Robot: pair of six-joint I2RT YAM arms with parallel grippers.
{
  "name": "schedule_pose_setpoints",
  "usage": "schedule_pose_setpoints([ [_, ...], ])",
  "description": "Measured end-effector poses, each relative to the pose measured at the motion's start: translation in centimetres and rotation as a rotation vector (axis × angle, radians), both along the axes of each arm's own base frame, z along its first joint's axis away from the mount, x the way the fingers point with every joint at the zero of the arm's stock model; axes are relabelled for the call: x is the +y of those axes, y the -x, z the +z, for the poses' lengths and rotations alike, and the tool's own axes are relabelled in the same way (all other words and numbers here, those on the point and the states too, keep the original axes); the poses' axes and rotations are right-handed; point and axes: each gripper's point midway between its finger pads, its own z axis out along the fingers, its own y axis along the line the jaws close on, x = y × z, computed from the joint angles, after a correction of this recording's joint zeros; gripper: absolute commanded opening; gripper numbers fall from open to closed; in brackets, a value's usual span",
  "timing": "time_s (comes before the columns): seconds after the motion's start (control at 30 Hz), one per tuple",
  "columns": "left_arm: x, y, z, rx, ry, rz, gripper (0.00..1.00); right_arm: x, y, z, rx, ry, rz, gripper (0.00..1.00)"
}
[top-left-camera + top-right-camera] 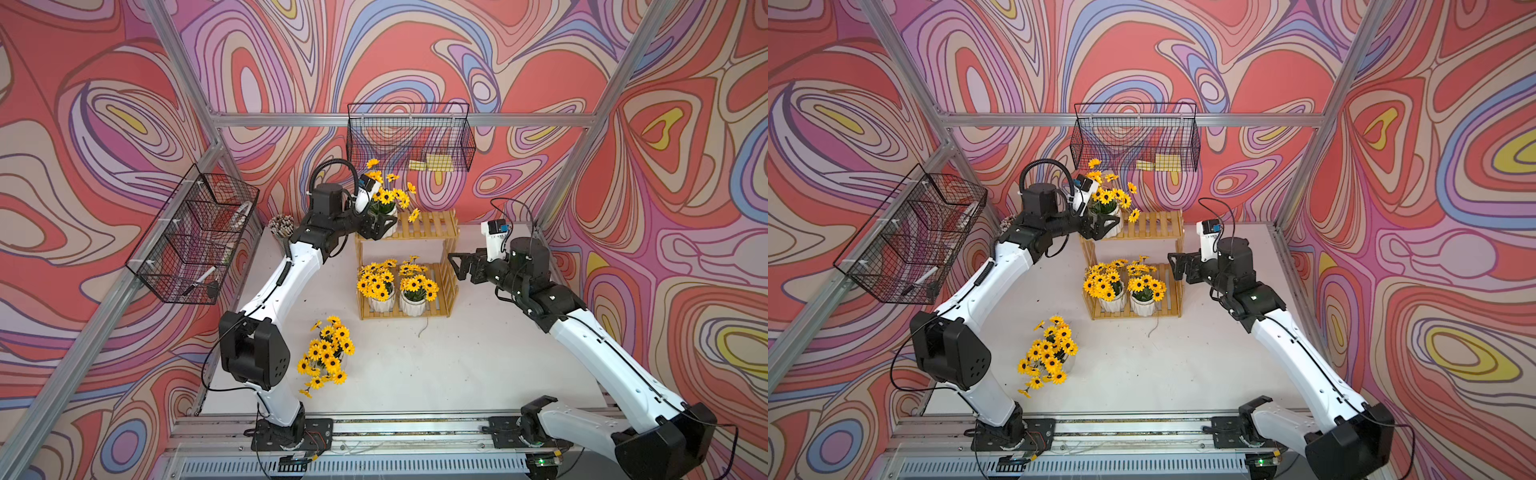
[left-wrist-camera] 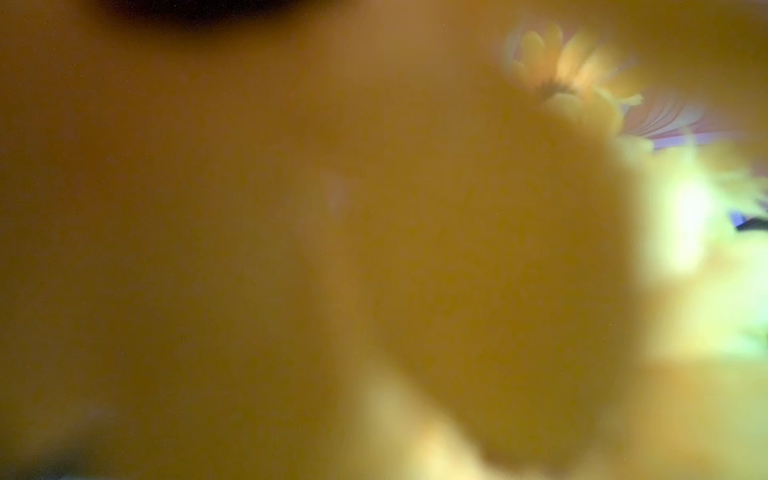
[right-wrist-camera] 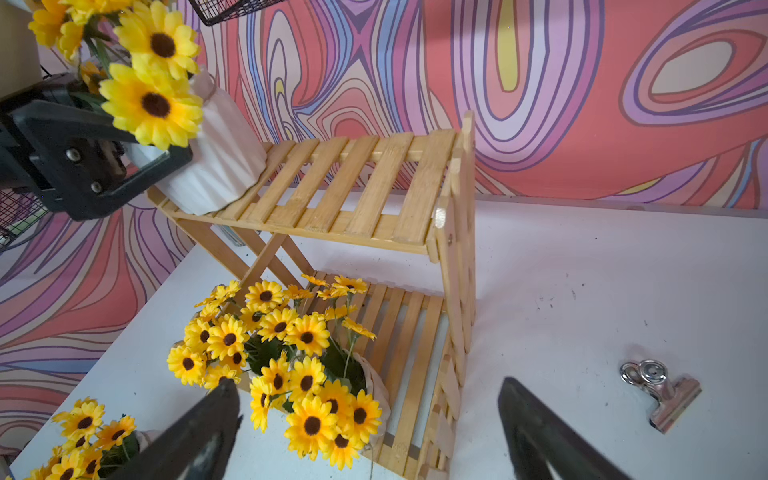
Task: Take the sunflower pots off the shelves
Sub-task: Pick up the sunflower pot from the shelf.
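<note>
We note the left end effector [image 1: 379, 226] grasping the tilted sunflower pot [image 3: 224, 166] at the shelves' [image 3: 411, 195] upper left end; right end effector [image 1: 454, 266] released. We fear its base snagging a slat [image 3: 307, 183] and slipping free.

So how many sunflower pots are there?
4. One pot tilted on the top shelf, in the left gripper; two pots side by side on the bottom shelf; one pot on the table. None seems hidden.

The top pot [image 1: 388, 203] sits at the upper-left end of the shelves [image 1: 434, 227], the left lower pot [image 1: 381, 301] and right lower pot [image 1: 412, 305] side by side beneath, the fourth pot [image 1: 326, 353] on the table [image 1: 457, 365] front-left.
</note>
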Motion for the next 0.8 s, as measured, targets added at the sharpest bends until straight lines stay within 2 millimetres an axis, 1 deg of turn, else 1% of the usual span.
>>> schedule_pose_setpoints([
  [0.23, -0.10, 0.02, -0.11, -0.018, -0.002, -0.010, 0.69, 0.00, 0.00, 0.00, 0.000, 0.000, 0.000, 0.98],
  [0.33, -0.06, 0.19, -0.10, -0.024, -0.004, -0.012, 0.62, 0.01, 0.00, -0.02, 0.000, 0.000, 0.000, 0.98],
  [0.43, -0.04, 0.29, -0.14, -0.028, -0.003, -0.012, 0.44, 0.04, 0.01, -0.03, 0.001, 0.000, 0.002, 0.98],
  [0.47, -0.06, 0.30, -0.13, -0.029, -0.001, -0.014, 0.40, 0.05, 0.02, -0.03, 0.001, -0.001, 0.003, 0.98],
  [0.53, -0.07, 0.34, -0.11, -0.031, -0.001, -0.015, 0.26, 0.10, 0.00, -0.09, 0.003, -0.001, 0.005, 0.98],
  [0.57, -0.06, 0.38, -0.08, -0.031, 0.000, -0.015, 0.20, 0.12, -0.02, -0.13, 0.004, -0.001, 0.006, 0.98],
  [0.63, -0.07, 0.39, -0.08, -0.031, 0.000, -0.016, 0.02, 0.15, -0.08, -0.28, 0.008, 0.000, 0.006, 0.98],
  [0.67, -0.07, 0.39, -0.08, -0.031, 0.000, -0.016, 0.00, 0.15, -0.10, -0.32, 0.009, 0.001, 0.006, 0.98],
  [0.8, -0.08, 0.39, -0.07, -0.031, 0.000, -0.016, 0.00, 0.18, -0.17, -0.48, 0.013, 0.002, 0.006, 0.98],
])
